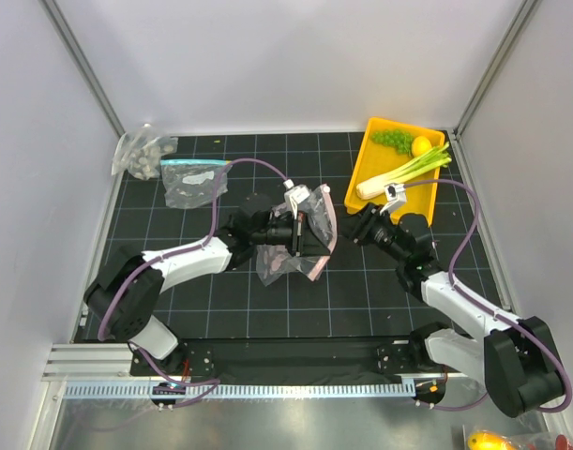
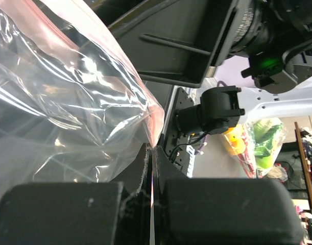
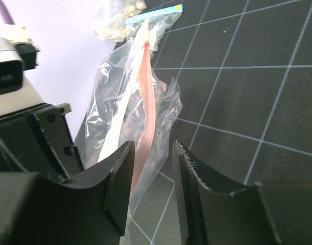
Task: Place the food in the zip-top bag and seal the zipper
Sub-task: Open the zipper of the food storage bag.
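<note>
The clear dotted zip-top bag hangs lifted above the mat at the centre. My left gripper is shut on its mouth edge; in the left wrist view the gripper pinches the pink zipper between closed fingers. My right gripper is open just right of the bag; in the right wrist view the gripper has the pink zipper and bag film between its spread fingers. The leek, lemon and grapes lie in the yellow tray.
A clear bag with a light-blue zipper lies at the back left, also visible in the right wrist view. A small bunched bag of pale pieces sits in the back-left corner. White walls enclose the black grid mat.
</note>
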